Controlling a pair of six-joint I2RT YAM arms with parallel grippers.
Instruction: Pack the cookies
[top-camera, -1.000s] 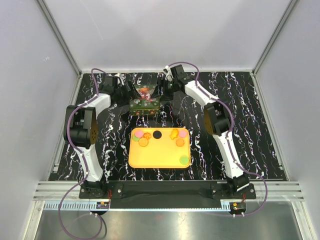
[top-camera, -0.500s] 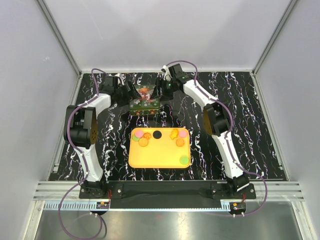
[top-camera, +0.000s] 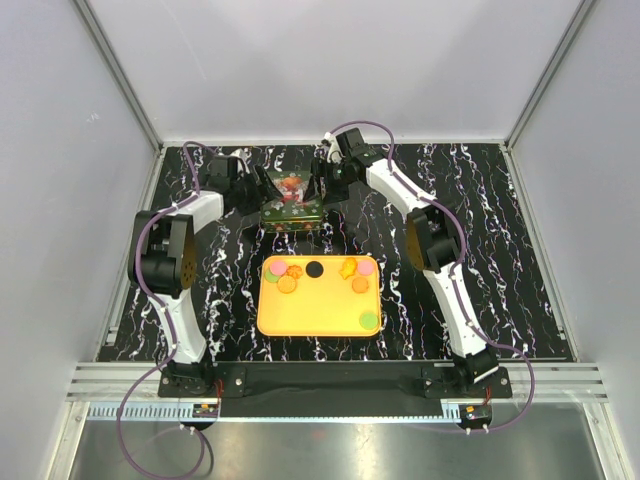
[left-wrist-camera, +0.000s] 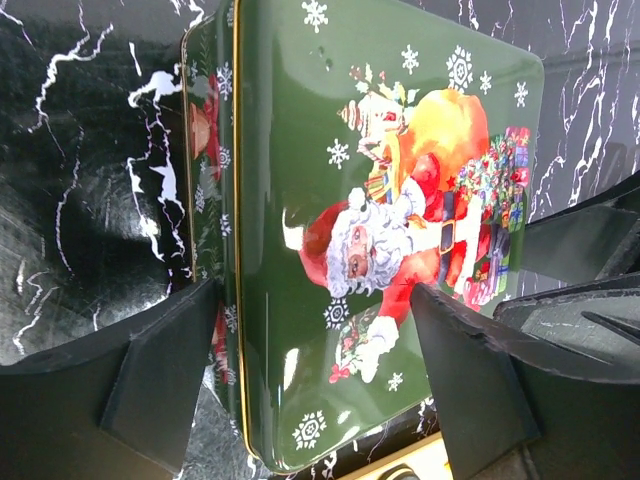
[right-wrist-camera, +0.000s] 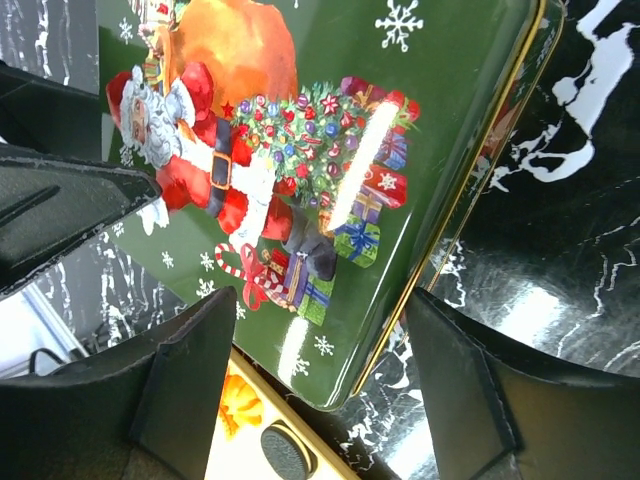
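The cookies lie on a yellow tray (top-camera: 310, 312): a black one (top-camera: 314, 268), a yellow star-like one (top-camera: 348, 268), pink, orange and a green one (top-camera: 369, 320). A shut green tin with a Santa lid (top-camera: 290, 195) stands behind the tray. My left gripper (top-camera: 250, 187) is open at the tin's left end and my right gripper (top-camera: 322, 180) is open at its right end. In the left wrist view the gripper (left-wrist-camera: 315, 285) straddles the tin (left-wrist-camera: 300, 150). In the right wrist view the gripper (right-wrist-camera: 322, 295) hangs over the tin (right-wrist-camera: 330, 120), with the black cookie (right-wrist-camera: 290, 450) below.
The table top (top-camera: 480, 250) is black marble-patterned, ringed by white walls and a metal frame. The tray sits in the middle, between the two arms' upper links. The arm bases are at the near edge.
The tin has shifted slightly to the right. Both grippers have hardly moved beside it, still open.
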